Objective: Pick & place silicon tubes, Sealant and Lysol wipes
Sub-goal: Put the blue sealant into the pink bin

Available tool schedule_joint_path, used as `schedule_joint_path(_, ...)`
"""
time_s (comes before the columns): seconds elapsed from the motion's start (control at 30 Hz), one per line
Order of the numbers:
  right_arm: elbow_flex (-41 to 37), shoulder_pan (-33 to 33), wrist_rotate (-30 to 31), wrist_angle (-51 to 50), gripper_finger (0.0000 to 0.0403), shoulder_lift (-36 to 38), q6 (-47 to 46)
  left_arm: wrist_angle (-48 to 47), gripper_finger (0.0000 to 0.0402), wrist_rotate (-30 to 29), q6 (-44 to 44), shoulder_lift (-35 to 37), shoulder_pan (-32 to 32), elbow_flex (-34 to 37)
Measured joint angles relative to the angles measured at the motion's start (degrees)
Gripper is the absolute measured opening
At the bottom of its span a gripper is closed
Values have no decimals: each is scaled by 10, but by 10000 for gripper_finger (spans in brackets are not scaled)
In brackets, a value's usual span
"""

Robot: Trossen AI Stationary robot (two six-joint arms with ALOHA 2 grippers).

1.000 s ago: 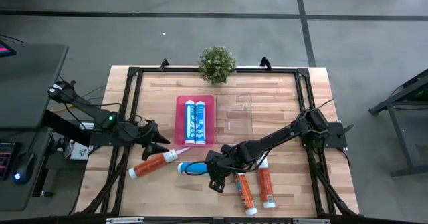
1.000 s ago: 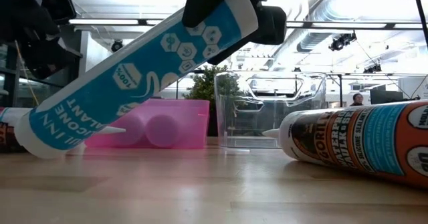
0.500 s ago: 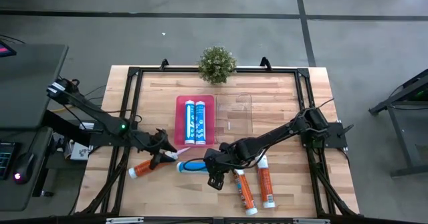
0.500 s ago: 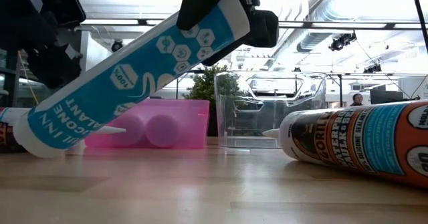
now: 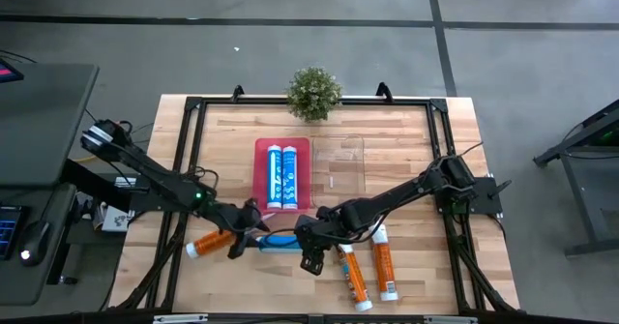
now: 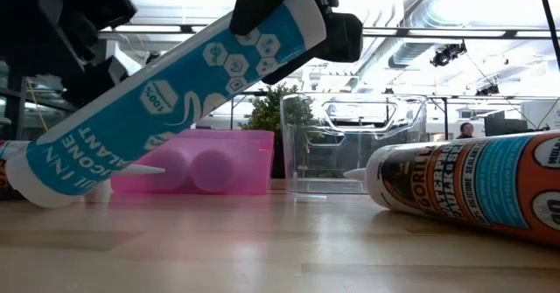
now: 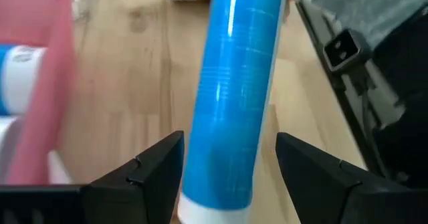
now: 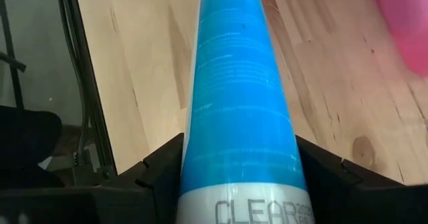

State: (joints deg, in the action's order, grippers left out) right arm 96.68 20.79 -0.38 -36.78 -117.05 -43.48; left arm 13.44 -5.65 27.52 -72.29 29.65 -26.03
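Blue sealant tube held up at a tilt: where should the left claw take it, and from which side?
Take the blue sealant tube on its bare lower body near the white end, coming from above, fingers straddling its width. The right claw is shut on the upper end, so only the lower stretch is free, and the left claw is already moving open toward it.

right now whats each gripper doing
left gripper: open, moving toward the blue sealant tube
right gripper: shut on the blue sealant tube, one end lifted

Two tubes [image 5: 281,177] lying in the tray [image 5: 259,148] at frame centre, bin [image 5: 338,173] sitting right of it, plant [image 5: 313,92] standing above
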Motion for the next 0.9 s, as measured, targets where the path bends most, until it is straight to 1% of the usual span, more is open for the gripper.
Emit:
schedule_joint_path(0.1,0,-2,-1,0,212,0,0,-12,247,-1,-22,-40,0,-32)
schedule_joint_path(0.2,0,-2,-1,0,212,0,0,-35,267,-15,-32,-80,0,-61)
schedule_joint_path(0.33,0,-2,-1,2,212,0,0,-37,288,-11,-44,-123,0,-94)
schedule_joint_path(0.53,0,-2,-1,2,212,0,0,-45,296,0,-72,-173,0,-136)
schedule_joint_path(0.63,0,-2,-1,4,212,0,-1,-47,296,6,-73,-190,0,-142)
schedule_joint_path(0.7,0,-2,-1,5,212,0,-1,-52,290,7,-63,-199,0,-144)
schedule_joint_path(0.77,0,-2,-1,5,212,0,-2,-67,270,7,-51,-199,0,-145)
schedule_joint_path(0.9,0,-2,-1,6,212,0,-2,-100,194,0,-45,-199,1,-145)
